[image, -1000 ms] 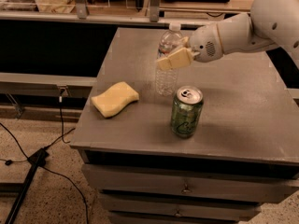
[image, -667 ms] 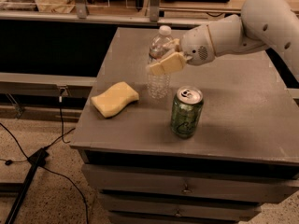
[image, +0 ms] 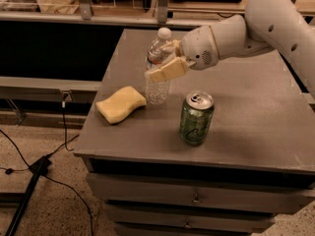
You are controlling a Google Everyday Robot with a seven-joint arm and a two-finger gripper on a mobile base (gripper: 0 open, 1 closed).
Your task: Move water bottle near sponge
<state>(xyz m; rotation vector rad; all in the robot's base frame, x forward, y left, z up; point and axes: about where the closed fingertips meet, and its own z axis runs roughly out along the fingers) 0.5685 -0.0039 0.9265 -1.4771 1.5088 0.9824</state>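
The water bottle is a clear ribbed bottle with a white cap, standing upright near the left part of the grey table. My gripper comes in from the right and is opening at the bottle's middle, its tan fingers across the label. The pale yellow sponge lies flat just left of the bottle's base, a small gap between them.
A green soda can stands to the right and in front of the bottle. The table's left and front edges are close to the sponge. Drawers sit under the table. Cables and a stand leg lie on the floor at left.
My gripper has carried the water bottle leftward, closer to the sponge. The sponge and can have not moved.
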